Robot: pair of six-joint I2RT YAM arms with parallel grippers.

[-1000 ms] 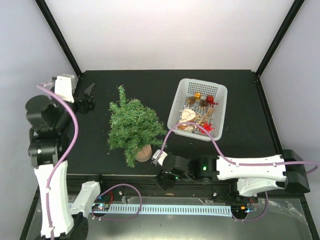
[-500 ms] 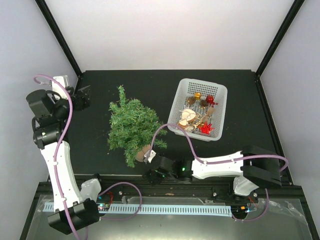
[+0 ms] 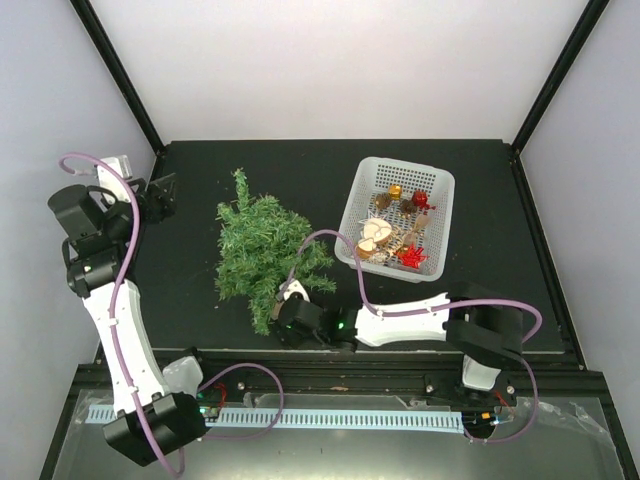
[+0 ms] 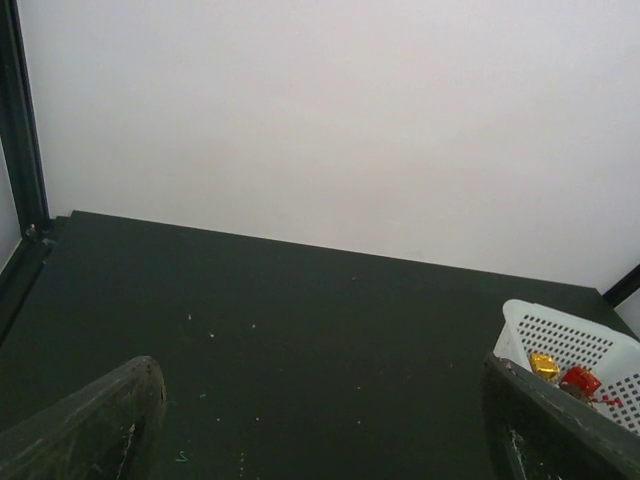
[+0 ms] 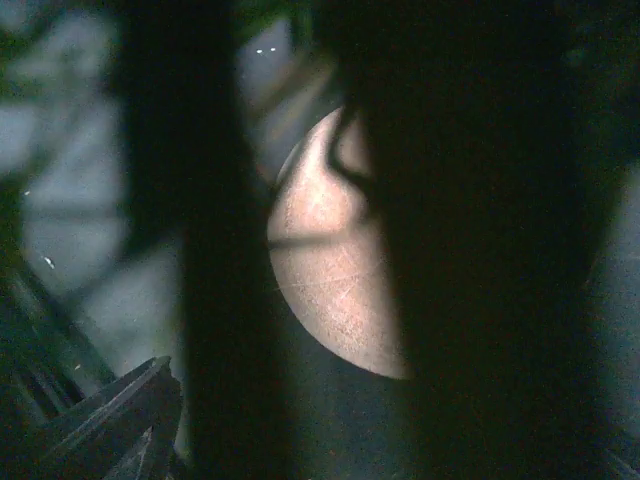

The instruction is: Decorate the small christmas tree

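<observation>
Gaping wide, right end effector (image 3: 287, 306) faces bristly tree's (image 3: 262, 250) round wooden base (image 5: 330, 290); left end effector (image 3: 163, 195) equally wide

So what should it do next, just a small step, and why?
Probably close the right arm's jaws on the round wooden base. The small christmas tree lies on its side, the open jaws sit right at that base, which fills the right wrist view, and the ornaments wait in the white basket.

Tree (image 3: 262, 255): small, conical, dark green, bristly. Lies on its side, left of centre. Tip points far-left; round pale-brown base (image 5: 330, 270) faces the near edge.
</observation>
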